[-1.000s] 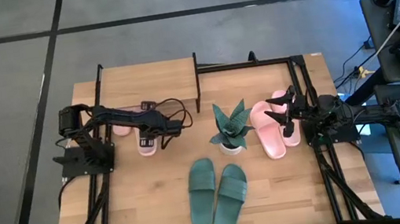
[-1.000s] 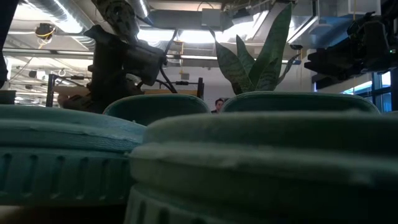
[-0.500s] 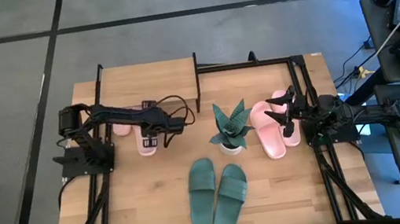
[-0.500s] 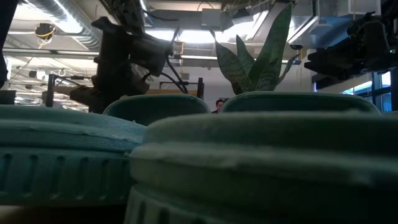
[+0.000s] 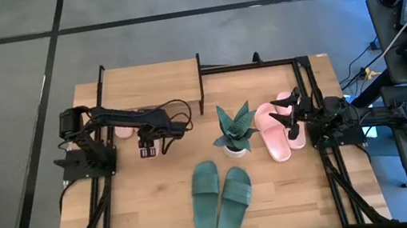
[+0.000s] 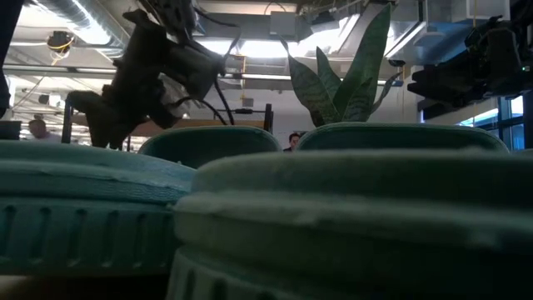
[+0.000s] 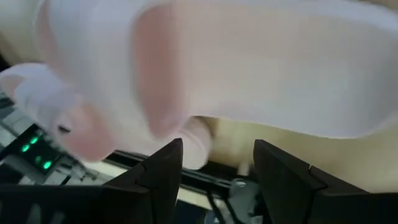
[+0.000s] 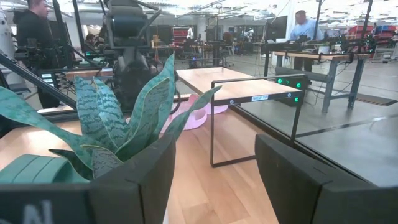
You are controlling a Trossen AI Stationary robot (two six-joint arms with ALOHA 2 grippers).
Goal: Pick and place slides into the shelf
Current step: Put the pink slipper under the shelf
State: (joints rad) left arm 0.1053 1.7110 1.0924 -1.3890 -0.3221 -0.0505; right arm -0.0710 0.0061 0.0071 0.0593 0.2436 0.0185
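Observation:
My left gripper (image 5: 148, 149) hangs over the table in front of the shelf (image 5: 152, 85) and is part open over a pale pink slide (image 7: 249, 68). From above, the gripper partly hides that slide. Another pink slide (image 5: 121, 129) lies flat by the shelf's near edge, half under the left arm. A pink pair (image 5: 277, 129) lies on its soles at the right. The dark green pair (image 5: 222, 196) lies near the front. My right gripper (image 5: 284, 109) waits open over the right pink pair, touching nothing. My left gripper has nothing between its two fingers. The slide spreads out beyond the fingertips. The wrist picture is smeared, so which part this is does not show. In the low view the gripper (image 6: 104, 117) is tilted and raised.
A green spiky potted plant (image 5: 232, 130) stands mid-table between the two arms. Black frame rails (image 5: 310, 98) run along the right side and behind. The green slides fill the bottom of the low view and hide the tabletop. People and benches show in the room beyond.
My left gripper has risen and tipped over, leaving the pink slide on the table. From above, the slide lay in plain sight beside the fingers a second ago and is still partly in sight now. The right arm has kept still.

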